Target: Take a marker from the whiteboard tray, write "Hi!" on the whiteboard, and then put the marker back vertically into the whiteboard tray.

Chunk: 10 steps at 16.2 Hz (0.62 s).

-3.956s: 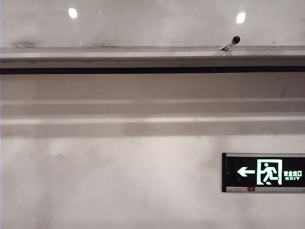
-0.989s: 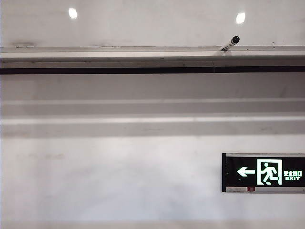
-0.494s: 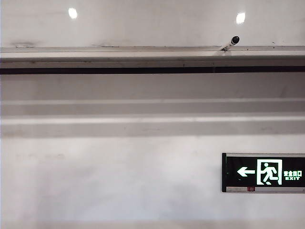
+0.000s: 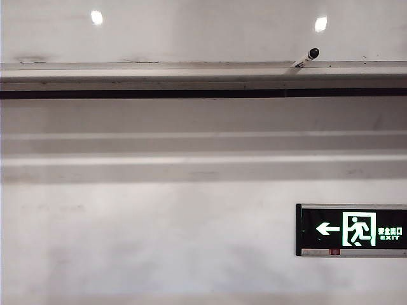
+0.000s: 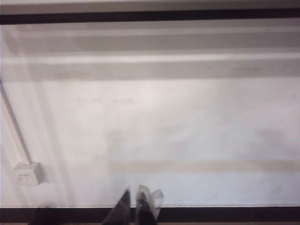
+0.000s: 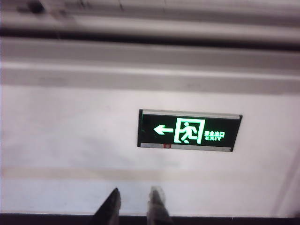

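Grippers first: the left gripper [image 5: 139,206] shows only its fingertips, close together with a slight gap and nothing between them, facing bare wall. The right gripper [image 6: 136,206] has its fingers apart with nothing between them, aimed at wall below the exit sign [image 6: 189,131]. Beyond, the whiteboard tray [image 4: 159,67] spans the exterior view. The marker [image 4: 306,58] stands in it toward the right, tilted, black cap uppermost, against the whiteboard [image 4: 203,32]; no writing is discernible there.
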{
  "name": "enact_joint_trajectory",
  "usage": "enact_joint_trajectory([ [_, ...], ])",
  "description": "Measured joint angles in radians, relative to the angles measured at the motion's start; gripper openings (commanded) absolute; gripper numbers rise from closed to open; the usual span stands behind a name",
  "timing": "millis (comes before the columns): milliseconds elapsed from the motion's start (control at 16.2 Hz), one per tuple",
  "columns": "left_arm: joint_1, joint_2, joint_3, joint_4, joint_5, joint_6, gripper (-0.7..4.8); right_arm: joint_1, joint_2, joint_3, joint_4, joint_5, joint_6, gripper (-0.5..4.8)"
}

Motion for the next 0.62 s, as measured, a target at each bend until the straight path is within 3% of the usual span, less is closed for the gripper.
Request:
enact_joint_trajectory([
  [185,0.000,0.000,0.000,0.000,0.000,0.000,0.22,-0.012,0.000,-0.071,0.115,-0.010,0.001,0.86],
  [618,0.000,0.000,0.000,0.000,0.000,0.000,0.22,-0.012,0.000,-0.071,0.121,-0.018,0.001,0.86],
])
